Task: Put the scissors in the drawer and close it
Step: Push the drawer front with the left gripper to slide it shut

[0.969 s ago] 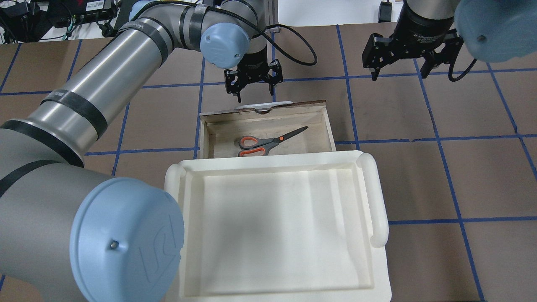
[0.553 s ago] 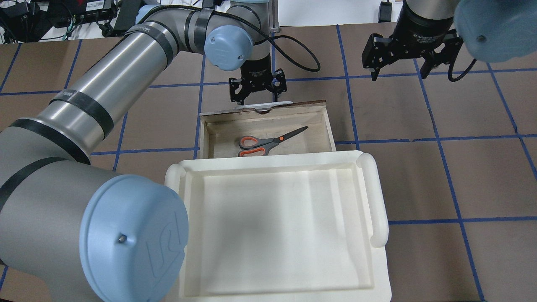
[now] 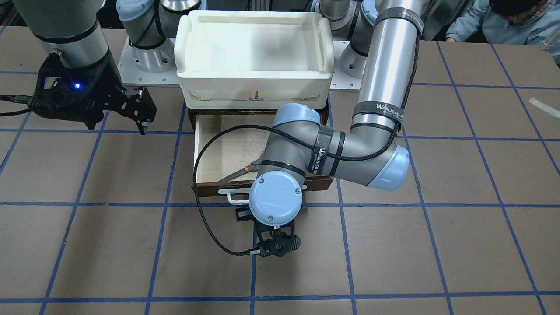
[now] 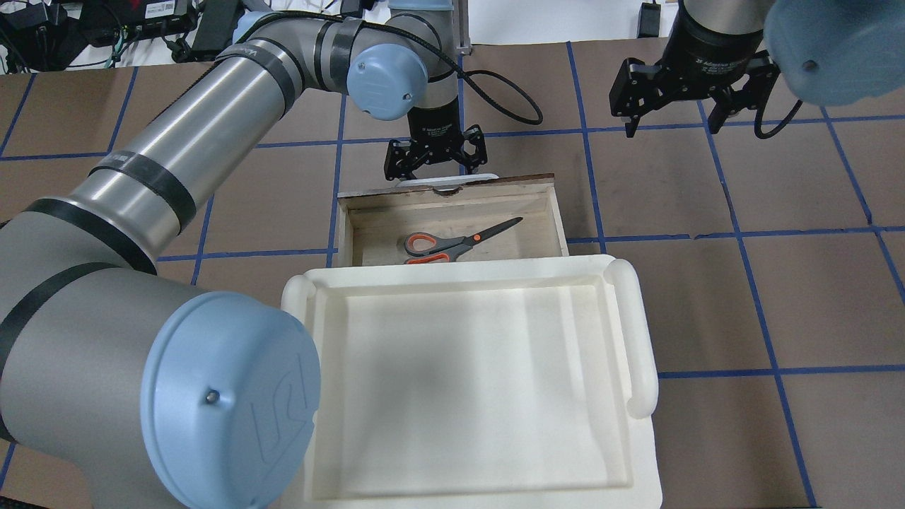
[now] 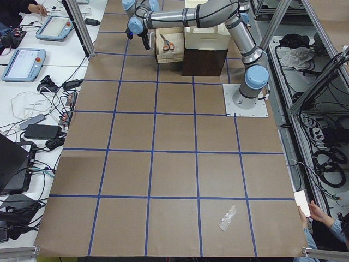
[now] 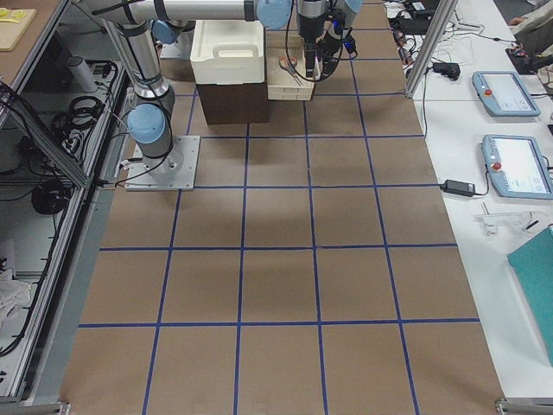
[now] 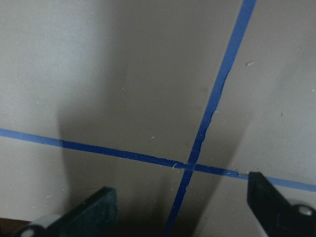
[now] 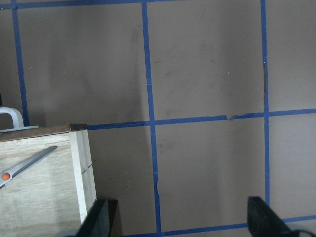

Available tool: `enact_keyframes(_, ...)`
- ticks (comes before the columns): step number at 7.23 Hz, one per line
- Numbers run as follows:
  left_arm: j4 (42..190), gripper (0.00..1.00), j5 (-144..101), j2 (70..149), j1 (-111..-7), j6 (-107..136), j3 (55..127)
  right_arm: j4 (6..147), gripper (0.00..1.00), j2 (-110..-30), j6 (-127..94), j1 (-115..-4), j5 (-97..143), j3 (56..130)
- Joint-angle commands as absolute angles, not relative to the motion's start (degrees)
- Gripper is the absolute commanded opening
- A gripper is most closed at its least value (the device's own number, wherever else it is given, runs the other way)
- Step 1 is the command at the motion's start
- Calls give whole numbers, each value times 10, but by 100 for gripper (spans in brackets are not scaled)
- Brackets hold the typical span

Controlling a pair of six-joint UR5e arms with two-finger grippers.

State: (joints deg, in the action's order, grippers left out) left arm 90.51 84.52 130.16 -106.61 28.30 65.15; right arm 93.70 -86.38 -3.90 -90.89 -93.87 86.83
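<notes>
Scissors [image 4: 459, 240] are in the drawer [image 4: 556, 212], lying flat on the pale wood floor. In the overhead view the blades point to roughly 2 o'clock and the handle loops to 8 o'clock. The lower loop is partly hidden by the rim of the white tray [image 4: 640, 339]. Blades closed, orange pivot dot visible.

Drawer is pulled out, not shut. It sticks out from under the tray toward 12 o'clock in the overhead view. Its dark front and white bar handle [image 4: 440, 182] are on the far edge.

Left gripper [image 4: 435, 168] sits at 12 o'clock of the drawer, just outside the front, over the handle, pointing down. Jaws spread wide, nothing between them. Its wrist camera shows only table [image 7: 123, 74] and a cross of blue tape [image 7: 190, 165] between the fingers [image 7: 276, 207]. Can't tell whether it touches the handle or the front.

Right gripper [image 4: 672, 121] hangs at about 2 o'clock from the drawer, well apart from it, above the table. Jaws also wide, empty. Its wrist camera catches the drawer's corner and the blade tip at 8 o'clock of its frame.

Front-facing view: the left arm's wrist covers much of the drawer; only the blades and pivot dot of the scissors show past it.
</notes>
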Motion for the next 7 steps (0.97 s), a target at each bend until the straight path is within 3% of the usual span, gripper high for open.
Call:
enact_keyframes(1, 931, 100, 849, 1274, -1063, 277, 650, 937, 100, -863, -40, -909, -939, 868)
enact_keyframes(7, 1035, 100, 817, 1234, -1077, 276, 670, 937, 100, -863, -39, -909, -939, 868)
